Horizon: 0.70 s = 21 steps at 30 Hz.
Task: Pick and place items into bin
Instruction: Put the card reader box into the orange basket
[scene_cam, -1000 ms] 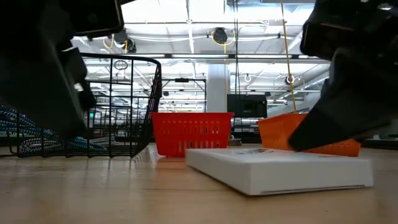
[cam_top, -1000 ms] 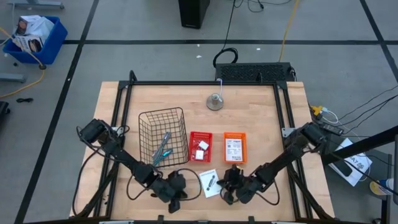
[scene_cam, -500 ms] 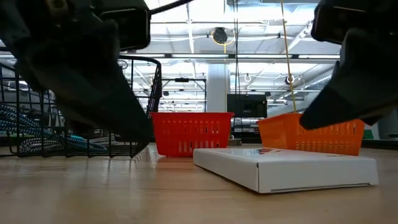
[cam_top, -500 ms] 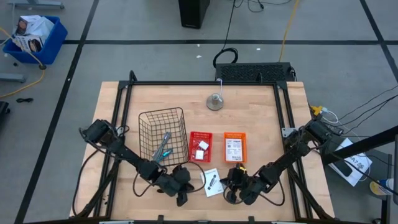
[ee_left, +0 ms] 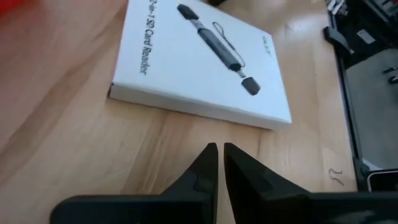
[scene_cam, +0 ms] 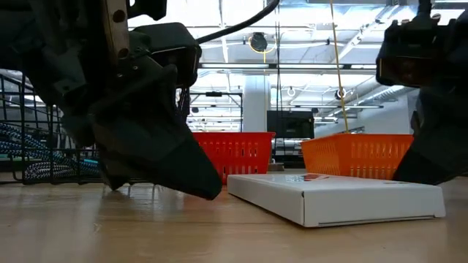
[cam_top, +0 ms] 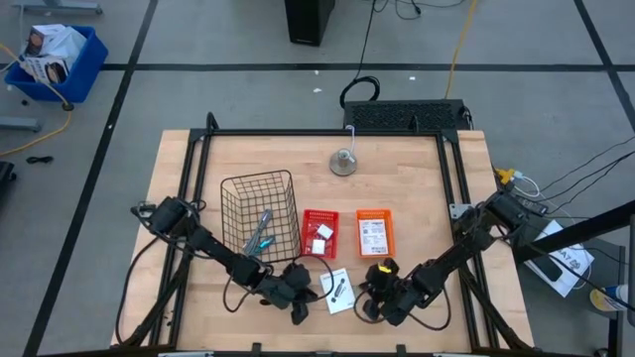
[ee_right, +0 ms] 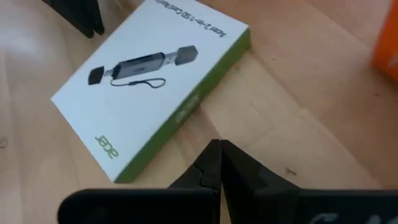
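Observation:
A flat white box with a card reader printed on it (cam_top: 337, 291) lies flat on the table between my two grippers. My left gripper (cam_top: 306, 300) is shut, its tips (ee_left: 219, 147) just short of the box's edge (ee_left: 199, 104). My right gripper (cam_top: 363, 297) is shut too, its tips (ee_right: 219, 144) a little off the box's green-edged side (ee_right: 186, 112). Blue-and-grey braided cables lie in the wire basket (cam_top: 234, 188). Two small white blocks sit in the red bin (cam_top: 309, 248), and a white packet (cam_top: 374, 233) in the orange bin (cam_top: 375, 255).
The wire basket, red bin and orange bin stand in a row across the table's middle, just beyond the box. A small round metal object (cam_top: 343, 163) stands near the far edge. Black frame rails (cam_top: 189, 198) run along the left and right sides. Bare wood lies beyond the bins.
My left gripper has moved toward the table's right, coming close to the white box's left side. My right gripper has drawn back a little from the box toward the right. The box has stayed flat on the table.

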{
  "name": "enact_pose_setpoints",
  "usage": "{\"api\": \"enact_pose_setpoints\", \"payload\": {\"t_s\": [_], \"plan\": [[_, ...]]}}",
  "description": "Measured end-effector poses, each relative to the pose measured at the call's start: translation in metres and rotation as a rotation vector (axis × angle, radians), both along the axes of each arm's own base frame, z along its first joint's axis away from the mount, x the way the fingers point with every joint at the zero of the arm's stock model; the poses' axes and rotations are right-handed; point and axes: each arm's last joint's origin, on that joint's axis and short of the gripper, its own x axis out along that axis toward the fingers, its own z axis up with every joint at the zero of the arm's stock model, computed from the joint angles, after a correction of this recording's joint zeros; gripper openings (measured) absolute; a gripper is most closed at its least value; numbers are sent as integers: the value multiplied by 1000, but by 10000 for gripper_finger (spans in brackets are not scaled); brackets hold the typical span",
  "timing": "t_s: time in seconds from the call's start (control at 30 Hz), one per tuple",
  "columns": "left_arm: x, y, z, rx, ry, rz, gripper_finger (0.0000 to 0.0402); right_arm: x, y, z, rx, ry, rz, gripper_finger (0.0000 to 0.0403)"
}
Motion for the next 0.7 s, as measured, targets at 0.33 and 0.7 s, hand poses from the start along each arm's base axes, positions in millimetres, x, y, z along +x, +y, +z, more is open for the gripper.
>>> {"api": "enact_pose_setpoints", "payload": {"t_s": [0.33,0.7], "plan": [[7,-1,5,-9,-16,-7,30,21,11,-11,67,-92,75,0],[6,-1,3,14,37,-14,30,37,17,-3,164,-217,208,5]]}}
